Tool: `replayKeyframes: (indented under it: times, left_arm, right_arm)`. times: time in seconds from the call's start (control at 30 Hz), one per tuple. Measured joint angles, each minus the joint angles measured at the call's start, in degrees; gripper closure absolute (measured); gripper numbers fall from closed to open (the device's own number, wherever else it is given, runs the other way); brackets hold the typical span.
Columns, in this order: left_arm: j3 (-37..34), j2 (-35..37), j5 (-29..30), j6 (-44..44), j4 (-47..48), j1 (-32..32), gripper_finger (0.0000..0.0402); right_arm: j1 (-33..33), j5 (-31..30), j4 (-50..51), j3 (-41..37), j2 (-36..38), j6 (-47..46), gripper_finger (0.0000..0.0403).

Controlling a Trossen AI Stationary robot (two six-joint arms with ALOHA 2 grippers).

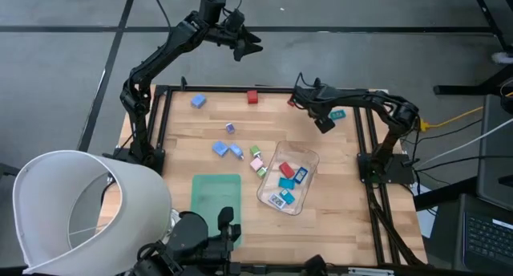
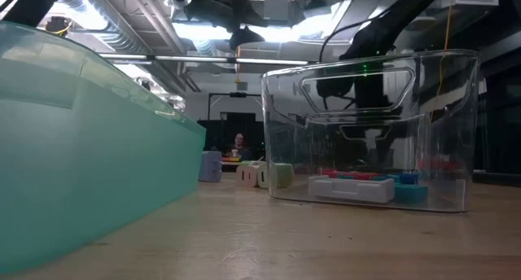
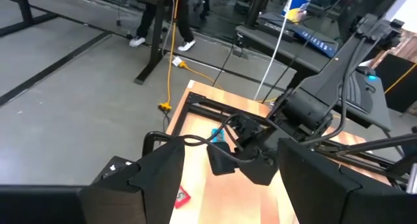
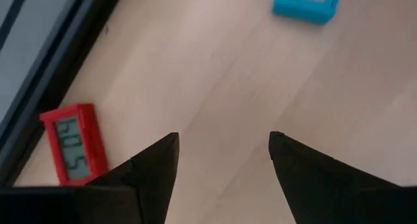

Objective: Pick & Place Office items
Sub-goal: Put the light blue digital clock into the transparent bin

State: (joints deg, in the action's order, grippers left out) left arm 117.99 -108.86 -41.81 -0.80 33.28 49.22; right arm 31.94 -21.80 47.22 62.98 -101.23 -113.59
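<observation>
Looking down on the wooden table [image 1: 337, 188], we see both arms reaching over its far side with nothing in either gripper. Nearer the camera than both grippers lies the green bin [image 1: 215, 192], and beside it the clear plastic tray [image 1: 311, 160], which sits below and slightly toward the left gripper from the right gripper.

Our left gripper [image 1: 250, 45] hangs high beyond the far edge of the table, its fingers set moderately apart and empty. Our right gripper [image 4: 223, 160] hovers low over the far right part of the table, its fingers likewise parted over bare wood, touching nothing.

Several office items already lie inside the tray: a red piece [image 1: 286, 171], blue pieces with white labels and teal ones, stacked close together. The others are scattered on the table. A red item with a white label [image 4: 73, 144] lies just to one side of the right gripper's fingers, near the dark table frame, and a teal item [image 4: 306, 1] lies a little ahead of them. A red block [image 1: 252, 96] and a blue block [image 1: 198, 102] sit at the far edge, below the left gripper. Between the two grippers and the tray we find a small purple piece [image 1: 230, 128], two blue pieces [image 1: 220, 148], and light green and pink pieces [image 1: 256, 157] just beside the tray.
</observation>
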Motion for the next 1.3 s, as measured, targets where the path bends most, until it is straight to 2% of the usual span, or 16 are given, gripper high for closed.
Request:
replayKeyframes:
  times: [0.13,0.27,0.5,0.83,1.07,1.3]
  left_arm:
    - [0.0,0.0,0.07,0.04,0.0,0.01,0.0162]
    - [0.0,0.0,0.09,0.69,0.15,-0.33,0.0162]
    - [0.0,0.0,0.1,1.7,0.19,-0.43,0.0162]
    - [0.0,0.0,0.14,2.49,0.39,-0.43,0.0162]
    - [0.0,0.0,0.32,2.58,0.44,-0.43,0.0162]
    - [0.0,0.0,0.17,2.58,0.48,-0.43,0.0162]
  right_arm:
    - [0.89,-2.22,2.03,-0.29,0.0,2.36,0.0156]
    - [2.06,-1.48,1.62,-1.93,0.0,6.32,0.0156]
    - [3.54,-2.71,0.25,-5.27,0.0,4.9,0.0156]
    - [6.29,-2.89,-10.38,-11.17,0.2,5.39,0.0156]
    - [6.54,-5.01,-10.35,-11.3,-1.54,3.19,0.0156]
    - [8.26,-4.32,-9.98,-11.26,-1.57,0.48,0.0156]
